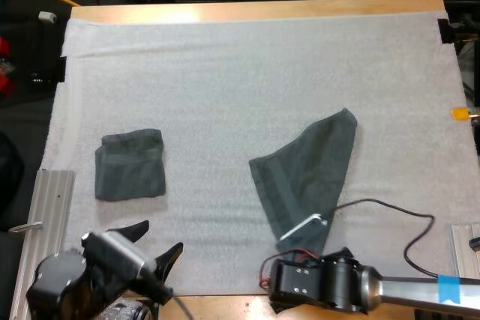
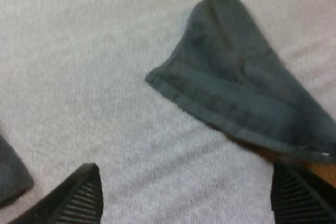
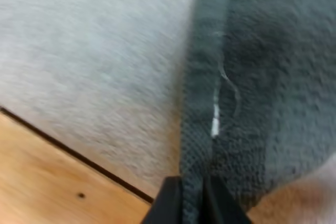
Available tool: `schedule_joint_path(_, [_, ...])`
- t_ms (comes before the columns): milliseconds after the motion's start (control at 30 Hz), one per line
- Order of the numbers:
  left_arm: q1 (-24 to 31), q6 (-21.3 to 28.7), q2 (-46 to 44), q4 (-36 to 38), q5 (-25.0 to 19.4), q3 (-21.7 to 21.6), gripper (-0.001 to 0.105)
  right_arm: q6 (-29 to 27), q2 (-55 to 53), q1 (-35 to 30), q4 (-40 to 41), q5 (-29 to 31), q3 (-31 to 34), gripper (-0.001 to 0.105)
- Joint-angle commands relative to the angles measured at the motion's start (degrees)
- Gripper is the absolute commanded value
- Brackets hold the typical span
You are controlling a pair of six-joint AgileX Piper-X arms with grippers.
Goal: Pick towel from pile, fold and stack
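Note:
A dark grey-green towel (image 1: pixel 307 174) lies stretched on the white mat, from a far tip to its near end at the mat's front edge. My right gripper (image 3: pixel 192 195) is shut on that near hem, its black fingers (image 3: pixel 170 203) pressing the towel (image 3: pixel 252 93) from both sides. In the high view the right gripper (image 1: pixel 307 239) sits at the towel's near end. A folded towel (image 1: pixel 130 163) rests at the left of the mat. My left gripper (image 1: pixel 156 243) stands open near the front edge, its fingers (image 2: pixel 79 198) wide apart over bare mat, the stretched towel (image 2: pixel 236 87) ahead of them.
The wooden table edge (image 1: pixel 225 306) runs just in front of the mat. Aluminium rails (image 1: pixel 45 207) stand at the front left and at the right (image 1: pixel 465 241). Bare mat (image 1: pixel 240 73) spreads across the far half.

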Motion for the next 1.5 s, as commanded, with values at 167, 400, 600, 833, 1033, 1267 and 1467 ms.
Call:
schedule_joint_path(167, [-0.7,-0.1,10.1,-4.2,1.3,-0.1,0.065,9.8,-2.5,0.1,0.8,0.6,3.5,0.0])
schedule_joint_path(400, [-3.4,-0.8,23.1,-11.6,1.6,-0.1,0.065,15.6,-4.1,0.1,1.6,1.3,3.8,0.0])
schedule_joint_path(600, [-3.5,-0.8,34.0,-16.2,6.1,-0.1,0.065,20.6,-4.2,0.1,3.7,2.4,3.8,0.0])
schedule_joint_path(833, [-3.5,-4.0,45.9,-23.0,11.5,-0.1,0.065,22.8,-4.2,0.1,3.7,3.8,3.8,0.0])
schedule_joint_path(1033, [-3.5,-4.8,54.0,-28.6,12.8,-0.4,0.064,23.0,-4.2,0.1,3.7,3.7,3.8,0.0])
schedule_joint_path(1267, [-5.2,-4.6,61.8,-32.7,10.1,-4.4,0.06,24.0,-4.2,0.1,3.7,4.0,3.8,0.0])
schedule_joint_path(1467, [-10.2,0.3,68.9,-32.3,1.1,-10.7,0.06,24.0,-4.2,0.1,3.7,4.0,3.8,0.0])
